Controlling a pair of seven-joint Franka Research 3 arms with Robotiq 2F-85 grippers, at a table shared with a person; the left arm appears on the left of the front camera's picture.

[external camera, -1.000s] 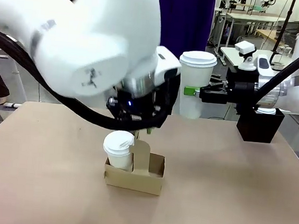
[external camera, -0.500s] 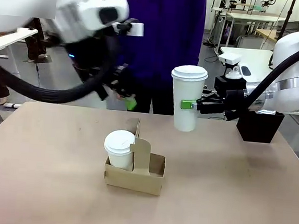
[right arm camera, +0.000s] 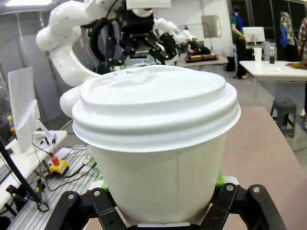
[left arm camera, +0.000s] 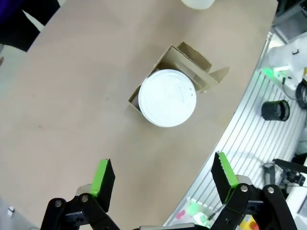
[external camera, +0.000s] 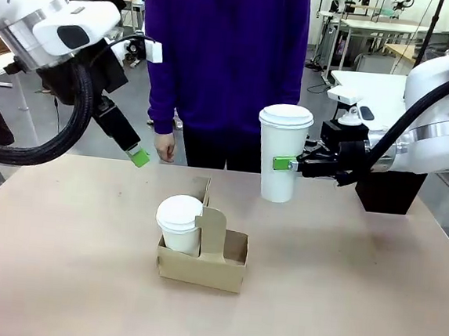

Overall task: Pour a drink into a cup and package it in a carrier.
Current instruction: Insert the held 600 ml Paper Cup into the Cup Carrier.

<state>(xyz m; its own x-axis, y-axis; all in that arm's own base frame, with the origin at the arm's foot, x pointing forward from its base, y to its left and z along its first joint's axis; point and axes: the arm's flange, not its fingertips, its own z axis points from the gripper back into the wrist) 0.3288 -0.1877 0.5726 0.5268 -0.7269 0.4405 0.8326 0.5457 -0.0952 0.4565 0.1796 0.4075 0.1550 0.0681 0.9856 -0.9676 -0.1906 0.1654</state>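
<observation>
My right gripper [external camera: 288,164] is shut on the tall white cup [external camera: 281,153], which wears a white lid and hangs upright above the table, right of and behind the carrier. The same cup [right arm camera: 158,143] looms close between that gripper's [right arm camera: 160,213] fingers. The brown cardboard carrier [external camera: 200,262] stands mid-table with a second lidded white cup [external camera: 179,221] in its left slot; its right slot is free. My left gripper [left arm camera: 163,175] is open, high above the carrier [left arm camera: 194,62] and that cup [left arm camera: 168,98]. It hangs at the upper left [external camera: 135,154]. The drink's glass pot is out of view.
A person in a purple top [external camera: 222,58] stands at the far edge, one hand [external camera: 162,145] hanging by the table. A black box [external camera: 387,192] sits at the back right behind my right arm. Bare tabletop [external camera: 340,288] lies around the carrier.
My left arm swung away from just above the carrier up to the far left, opening the view of the person. My right gripper held the tall cup nearly still, drifting slightly.
</observation>
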